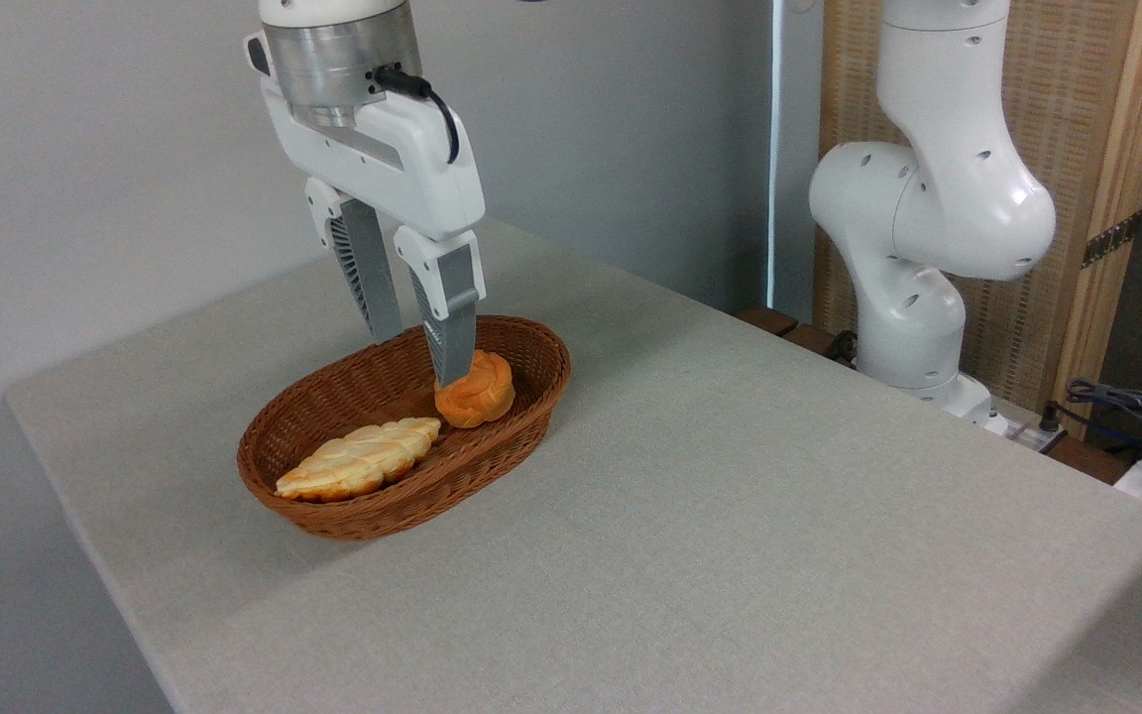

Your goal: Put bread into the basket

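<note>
The tool (419, 359) is hanging over the basket (353, 508) with its fingers pointing down and standing apart, gripping nothing. The nearer finger (452, 337) is overlapping the left edge of the bread (480, 391) in this view; whether it is touching the bun cannot be told. The farther finger is hanging over the basket's inner floor, clear of the bread.

The bread, a round orange-golden bun with a knotted top, is sitting inside the basket toward its right end, close to the near rim. A paler leaf-shaped braided loaf (358, 459) is lying in the left half of the same basket, its tip just beside the bun.

The basket is resting on the grey desk (730, 516), toward the left and far part of its surface. The arm's white base column (913, 288) is standing beyond the desk's right edge, before a wooden panel (1096, 149). A tangle of cables (1126, 407) is lying at the far right.
</note>
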Motion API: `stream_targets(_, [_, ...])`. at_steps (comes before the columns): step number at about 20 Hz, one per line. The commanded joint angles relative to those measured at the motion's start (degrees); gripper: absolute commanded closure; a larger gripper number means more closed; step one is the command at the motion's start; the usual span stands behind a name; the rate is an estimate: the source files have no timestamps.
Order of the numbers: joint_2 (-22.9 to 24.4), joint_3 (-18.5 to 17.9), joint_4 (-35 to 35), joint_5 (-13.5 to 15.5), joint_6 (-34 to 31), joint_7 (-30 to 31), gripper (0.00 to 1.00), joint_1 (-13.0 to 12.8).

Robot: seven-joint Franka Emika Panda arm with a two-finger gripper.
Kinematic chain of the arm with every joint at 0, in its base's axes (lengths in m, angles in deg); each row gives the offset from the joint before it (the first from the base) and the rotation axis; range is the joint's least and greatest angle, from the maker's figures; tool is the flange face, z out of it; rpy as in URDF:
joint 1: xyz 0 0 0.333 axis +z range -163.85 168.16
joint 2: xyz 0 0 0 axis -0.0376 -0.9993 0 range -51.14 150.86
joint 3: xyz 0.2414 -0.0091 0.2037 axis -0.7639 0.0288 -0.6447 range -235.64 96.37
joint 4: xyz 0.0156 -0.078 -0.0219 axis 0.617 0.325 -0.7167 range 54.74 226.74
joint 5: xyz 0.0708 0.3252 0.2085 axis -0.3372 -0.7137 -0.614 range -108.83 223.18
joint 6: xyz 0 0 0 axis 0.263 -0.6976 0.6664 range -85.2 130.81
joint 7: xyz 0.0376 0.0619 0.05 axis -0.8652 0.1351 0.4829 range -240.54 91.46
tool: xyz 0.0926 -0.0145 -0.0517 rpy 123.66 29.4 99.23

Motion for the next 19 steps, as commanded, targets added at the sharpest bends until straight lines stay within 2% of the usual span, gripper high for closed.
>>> stream_targets(1, [1.3,-5.0,1.0,-0.7,-0.1,-1.0,0.00,-4.1])
stream_targets(2, [1.4,-6.6,1.0,-0.7,-0.2,-1.5,0.00,-4.7])
stream_targets(6, [1.7,-7.4,1.0,-0.6,-0.2,-3.4,0.00,-4.9])
stream_targets(19, [1.8,-7.2,1.0,-0.6,-1.0,-3.4,0.00,-4.9])
